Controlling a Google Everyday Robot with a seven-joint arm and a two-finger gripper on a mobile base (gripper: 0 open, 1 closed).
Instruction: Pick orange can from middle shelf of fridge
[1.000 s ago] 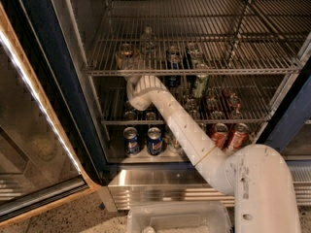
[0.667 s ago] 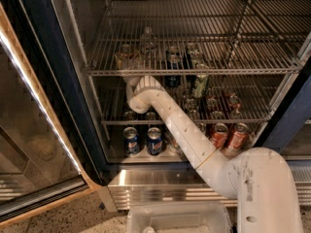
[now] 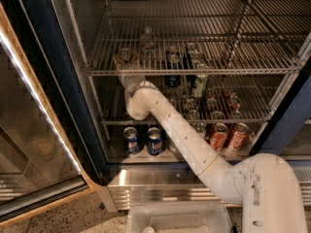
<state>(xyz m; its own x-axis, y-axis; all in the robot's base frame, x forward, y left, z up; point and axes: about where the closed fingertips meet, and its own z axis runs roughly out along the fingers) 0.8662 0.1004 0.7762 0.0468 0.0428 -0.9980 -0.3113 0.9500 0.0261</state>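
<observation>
The fridge [image 3: 46,57] stands open, with a dark navy frame and chrome racks. The orange can [image 3: 122,57], amber with a silver lid, stands at the front left of the middle shelf [image 3: 243,72]. My white arm reaches in from the lower right, under that shelf. Its bent wrist [image 3: 137,100] sits just below the front rail. My gripper [image 3: 128,74] points about level into the fridge, directly below and in front of the orange can. The rail and rods partly hide it.
A clear bottle [image 3: 148,40] and dark cans [image 3: 173,57] share the middle shelf. A green can [image 3: 199,84] and small cans stand on the rack below. Blue cans [image 3: 131,140] and red-orange cans [image 3: 218,136] are at the bottom. The glass door [image 3: 29,144] hangs open at the left. A white bin [image 3: 177,217] is below.
The wrist has shifted slightly left and the gripper has drawn back level toward the front with the orange can. The can has moved slightly toward the front.
</observation>
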